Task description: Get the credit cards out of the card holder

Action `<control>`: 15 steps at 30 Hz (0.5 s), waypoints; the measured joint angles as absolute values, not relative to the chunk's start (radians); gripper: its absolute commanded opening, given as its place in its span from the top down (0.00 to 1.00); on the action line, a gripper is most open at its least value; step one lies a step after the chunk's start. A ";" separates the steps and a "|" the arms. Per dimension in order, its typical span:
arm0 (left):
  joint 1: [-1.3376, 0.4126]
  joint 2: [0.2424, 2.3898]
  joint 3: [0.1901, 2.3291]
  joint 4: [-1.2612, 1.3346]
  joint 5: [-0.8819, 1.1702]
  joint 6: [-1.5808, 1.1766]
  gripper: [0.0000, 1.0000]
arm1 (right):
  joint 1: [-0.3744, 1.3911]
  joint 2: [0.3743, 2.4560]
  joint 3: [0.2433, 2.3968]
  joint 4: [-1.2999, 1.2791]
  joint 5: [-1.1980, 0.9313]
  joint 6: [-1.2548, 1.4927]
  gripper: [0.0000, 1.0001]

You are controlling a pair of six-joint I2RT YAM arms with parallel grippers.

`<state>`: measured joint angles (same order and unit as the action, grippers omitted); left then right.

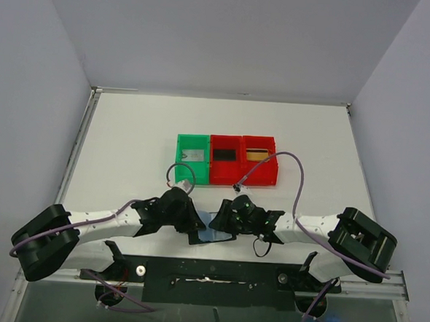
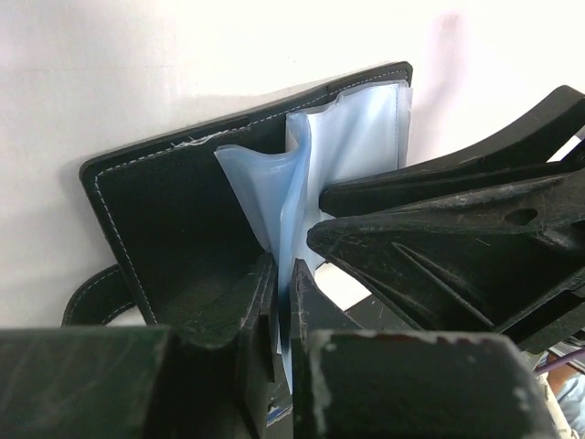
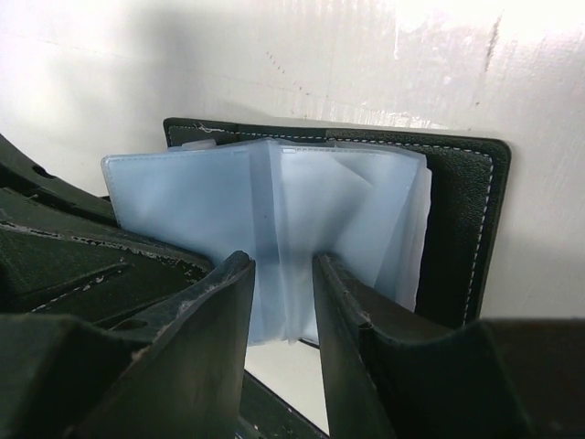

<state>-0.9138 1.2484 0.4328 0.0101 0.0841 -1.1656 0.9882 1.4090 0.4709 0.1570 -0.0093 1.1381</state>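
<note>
The small, flat, black stitched-leather folding card holder (image 1: pixel 214 235) lies open on the white table (image 1: pixel 128 141), close to the arm bases and between the two grippers. Its bluish clear plastic sleeves (image 3: pixel 183 210) are fanned upward. The left gripper (image 2: pixel 281 274) has its fingers pressed together on a buckled fold of one sleeve. The right gripper (image 3: pixel 283 265) stands with its fingers slightly apart astride the sleeve bundle, and whether they pinch it cannot be told. The sleeves look thin, limp and slick, so they would likely crumple or slide out of a pinch. The stiffer leather cover or the sleeves' bound spine seems the surer hold. The holder should be light enough to lift when tugged. The credit cards appear to be out of it: a pale grey card (image 1: pixel 193 155) in the green plastic bin (image 1: pixel 181 148), and a black card (image 1: pixel 224 155) and a gold card (image 1: pixel 257 154) in the two red plastic bins (image 1: pixel 212 177) beyond. The fingers crowd each other over the holder, and open tabletop lies to either side.
</note>
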 measured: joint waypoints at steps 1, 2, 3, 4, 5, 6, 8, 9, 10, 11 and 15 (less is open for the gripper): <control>-0.915 1.241 0.433 0.002 0.082 -1.164 0.95 | 0.990 1.409 0.471 0.157 -0.010 1.138 0.65; -0.916 1.235 0.433 -0.009 0.079 -1.161 0.89 | 0.993 1.409 0.471 0.157 -0.012 1.138 0.65; -0.916 1.232 0.435 -0.024 0.075 -1.156 0.83 | 0.995 1.409 0.471 0.157 -0.012 1.138 0.65; -0.916 1.232 0.446 -0.052 0.070 -1.147 0.77 | 0.996 1.409 0.472 0.157 -0.013 1.138 0.64; -0.916 1.232 0.455 -0.072 0.065 -1.135 0.69 | 0.997 1.409 0.474 0.155 -0.013 1.135 0.64; -0.916 1.232 0.467 -0.097 0.056 -1.130 0.63 | 0.997 1.408 0.478 0.147 -0.012 1.131 0.63; -0.916 1.227 0.504 -0.165 0.028 -1.105 0.56 | 0.997 1.401 0.494 0.109 -0.008 1.119 0.62; -0.915 1.219 0.526 -0.203 0.009 -1.094 0.55 | 0.997 1.390 0.506 0.072 0.000 1.108 0.62; -0.915 1.214 0.538 -0.220 -0.001 -1.089 0.53 | 0.997 1.381 0.512 0.048 0.009 1.103 0.61; -0.915 1.201 0.562 -0.258 -0.019 -1.077 0.52 | 0.996 1.368 0.521 0.008 0.023 1.094 0.61; -0.915 1.159 0.627 -0.356 -0.075 -1.039 0.49 | 0.981 1.297 0.541 -0.109 0.072 1.068 0.58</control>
